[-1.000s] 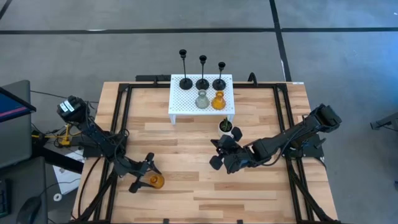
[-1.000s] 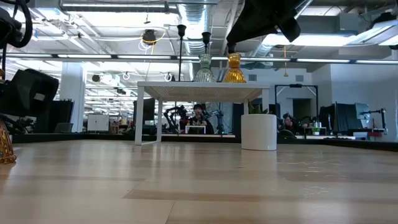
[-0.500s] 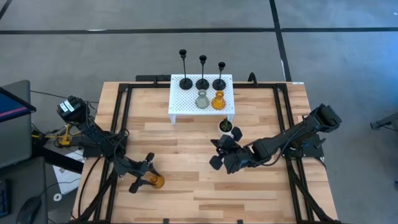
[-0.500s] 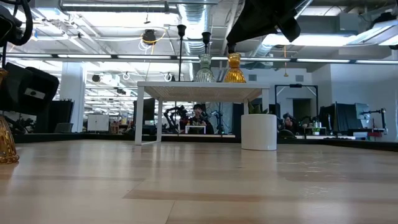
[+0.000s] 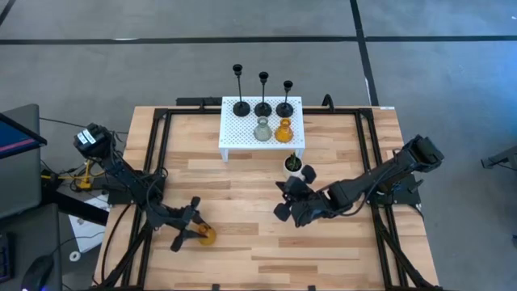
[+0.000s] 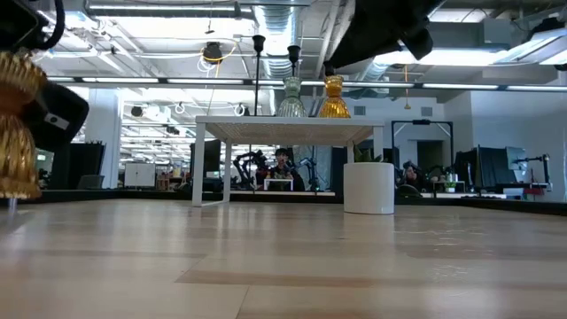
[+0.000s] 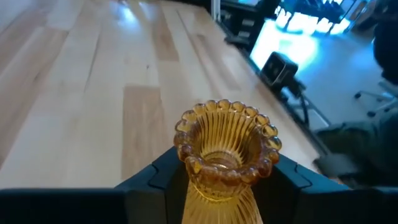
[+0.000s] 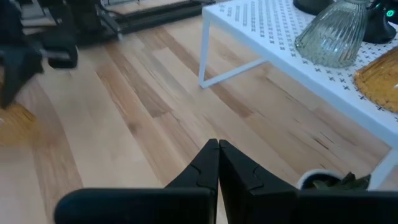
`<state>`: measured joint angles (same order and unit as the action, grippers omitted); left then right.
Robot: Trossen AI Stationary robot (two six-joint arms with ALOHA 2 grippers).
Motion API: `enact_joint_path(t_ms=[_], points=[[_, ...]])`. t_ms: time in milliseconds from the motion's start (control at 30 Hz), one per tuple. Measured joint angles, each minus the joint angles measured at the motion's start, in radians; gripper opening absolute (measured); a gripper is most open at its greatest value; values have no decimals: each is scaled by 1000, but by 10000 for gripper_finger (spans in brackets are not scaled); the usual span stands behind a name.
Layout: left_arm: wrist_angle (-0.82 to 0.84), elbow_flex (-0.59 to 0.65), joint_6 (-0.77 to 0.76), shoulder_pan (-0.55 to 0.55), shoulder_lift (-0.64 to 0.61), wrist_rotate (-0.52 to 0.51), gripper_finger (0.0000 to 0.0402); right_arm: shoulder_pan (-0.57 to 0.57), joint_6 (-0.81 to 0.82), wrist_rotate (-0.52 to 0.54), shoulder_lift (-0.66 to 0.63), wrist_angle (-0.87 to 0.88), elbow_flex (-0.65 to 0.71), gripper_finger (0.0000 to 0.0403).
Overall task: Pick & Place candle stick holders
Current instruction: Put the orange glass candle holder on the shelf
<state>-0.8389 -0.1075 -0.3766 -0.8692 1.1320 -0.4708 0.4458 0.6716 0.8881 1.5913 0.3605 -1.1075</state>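
an amber glass holder (image 7: 225, 149) is gripped at its waist by the left gripper (image 5: 191, 232) near the table's front left — lifted, it is judged. the right gripper (image 8: 217, 163) waits pinched shut, empty. a slip could be caused by the ribbed, tapered glass.

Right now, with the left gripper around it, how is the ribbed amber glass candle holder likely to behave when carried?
The ribbed amber glass candle holder is probably fragile, being glass, so a drop could crack it. The left gripper pinches its narrow neck below the beaded rim, so it should not slide out downward. Its ribbed glass may still turn between the fingers.
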Motion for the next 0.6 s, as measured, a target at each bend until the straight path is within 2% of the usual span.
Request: enact_joint_path(t_ms=[167,333,600], points=[[1,-47,2,8,-1,-9,129,17,8,1,0,40,1,0],[43,-95,4,55,-34,-16,128,34,52,4,0,104,1,0],[429,-214,9,190,-184,-15,131,99,266,91,0,338,1,0]])
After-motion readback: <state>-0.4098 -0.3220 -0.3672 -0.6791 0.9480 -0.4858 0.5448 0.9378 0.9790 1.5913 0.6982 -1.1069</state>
